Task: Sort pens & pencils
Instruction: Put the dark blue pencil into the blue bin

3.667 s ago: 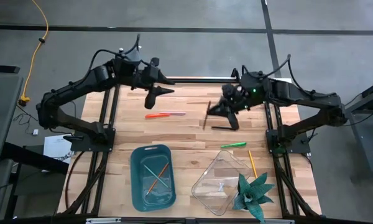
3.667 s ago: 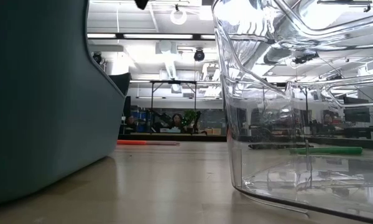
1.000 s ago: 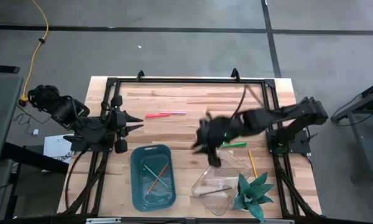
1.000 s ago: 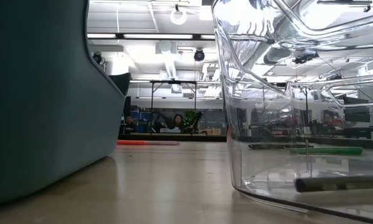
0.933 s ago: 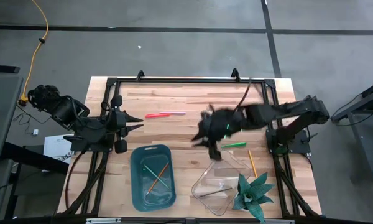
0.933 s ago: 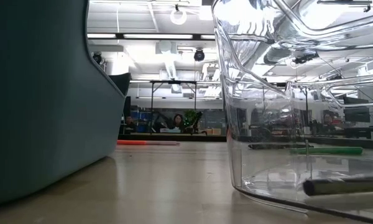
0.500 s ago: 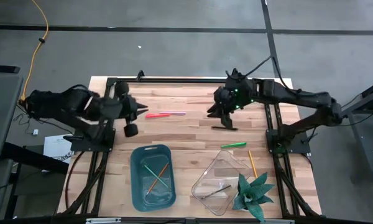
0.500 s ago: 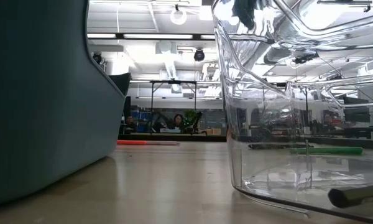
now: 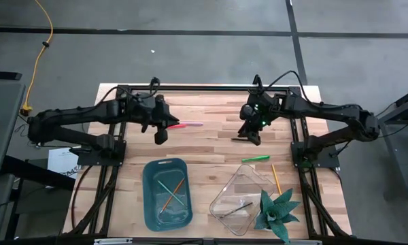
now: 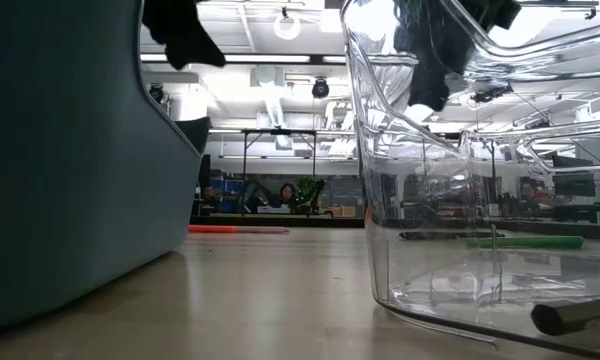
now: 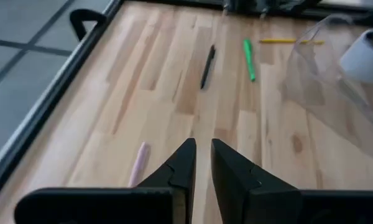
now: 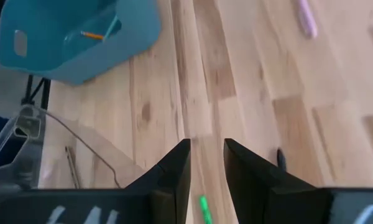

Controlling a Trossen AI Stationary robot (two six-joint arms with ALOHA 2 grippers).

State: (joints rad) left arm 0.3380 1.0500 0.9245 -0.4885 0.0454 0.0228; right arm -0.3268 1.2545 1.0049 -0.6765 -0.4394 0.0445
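The red-orange pen (image 9: pixel 175 126) and a pale pink pen (image 9: pixel 194 124) lie end to end on the table's far left part. My left gripper (image 9: pixel 168 124) hovers over the red-orange pen with its fingers nearly together (image 11: pixel 202 155); the pink pen (image 11: pixel 138 163) lies beside them. The black pen (image 9: pixel 243 139) lies flat under my right gripper (image 9: pixel 251 132), which hangs above it, open by a narrow gap (image 12: pixel 206 155). The green pen (image 9: pixel 256 158) and a yellow pencil (image 9: pixel 275 178) lie nearer. Thin pencils (image 9: pixel 168 192) rest in the teal bin (image 9: pixel 149 204). A dark pen (image 9: pixel 236 207) lies in the clear container (image 9: pixel 224 194).
A green plant (image 9: pixel 277 212) stands at the near right corner beside the clear container. The dark frame rail (image 9: pixel 204 88) runs along the far edge. Bare wood lies between the two grippers and in front of the teal bin.
My right gripper has swung from above the clear container toward the far edge and now hangs over the black pen. My left arm has come from the left edge toward the table's right and far side, over the red-orange pen. The dark pen in the clear container has slid a little.
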